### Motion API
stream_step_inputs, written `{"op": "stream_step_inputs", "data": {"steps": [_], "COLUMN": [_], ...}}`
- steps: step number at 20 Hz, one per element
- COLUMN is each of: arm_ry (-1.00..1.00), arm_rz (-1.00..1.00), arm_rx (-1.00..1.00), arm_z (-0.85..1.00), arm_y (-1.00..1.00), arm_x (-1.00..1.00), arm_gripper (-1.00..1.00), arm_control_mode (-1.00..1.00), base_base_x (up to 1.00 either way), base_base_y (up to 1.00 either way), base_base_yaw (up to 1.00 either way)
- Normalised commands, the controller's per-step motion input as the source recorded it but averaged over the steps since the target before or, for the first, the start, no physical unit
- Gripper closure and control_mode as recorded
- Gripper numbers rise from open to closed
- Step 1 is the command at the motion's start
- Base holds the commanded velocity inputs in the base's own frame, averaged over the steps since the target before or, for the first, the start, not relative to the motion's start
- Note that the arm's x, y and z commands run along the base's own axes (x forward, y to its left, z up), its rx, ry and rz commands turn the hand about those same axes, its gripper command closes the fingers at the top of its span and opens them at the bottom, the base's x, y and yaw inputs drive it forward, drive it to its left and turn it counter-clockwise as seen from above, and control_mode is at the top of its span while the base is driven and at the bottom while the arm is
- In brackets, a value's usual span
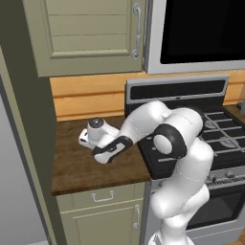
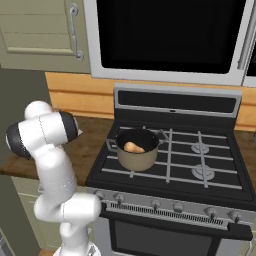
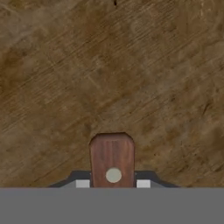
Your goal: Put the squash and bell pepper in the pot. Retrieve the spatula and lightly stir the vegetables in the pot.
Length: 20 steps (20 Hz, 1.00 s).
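Observation:
My gripper (image 3: 113, 183) is shut on the spatula (image 3: 112, 156). Its brown wooden handle end, with a pale rivet, sticks out between the fingertips, and its blade is hidden. The hand hangs low over the wooden counter (image 1: 76, 165), left of the stove, with the gripper (image 1: 86, 141) pointing down at it. The beige pot (image 2: 135, 160) stands on the stove's front left burner, with the tan squash (image 2: 131, 147) lying inside. The bell pepper is hidden from view.
The black stove (image 2: 200, 170) with grey grates lies right of the counter. A microwave (image 2: 170, 35) hangs above it and a cabinet (image 1: 86, 33) above the counter. My arm's elbow (image 1: 170, 141) bends over the stove's left edge.

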Motion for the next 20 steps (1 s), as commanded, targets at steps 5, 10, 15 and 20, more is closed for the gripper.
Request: {"op": "stream_step_inputs", "data": {"steps": [5,10,15,20], "arm_ry": [-0.12,-0.01,0.0,0.1], "arm_rz": [-0.02,-0.1,-0.21,-0.32], "arm_rx": [0.21,0.29,0.39,0.49], "arm_z": [1.0,1.0,1.0,1.0], "arm_y": [-0.02,-0.02,-0.1,-0.34], "arm_x": [-0.86,-0.74,-0.67,-0.67], "arm_gripper": [1.0,1.0,1.0,1.0], "arm_control_mode": [-1.0,-1.0,-1.0,-1.0], "base_base_x": [0.0,0.0,0.0,0.0], "base_base_y": [0.0,0.0,0.0,0.0], "base_base_yaw": [0.0,0.0,0.0,0.0]}}
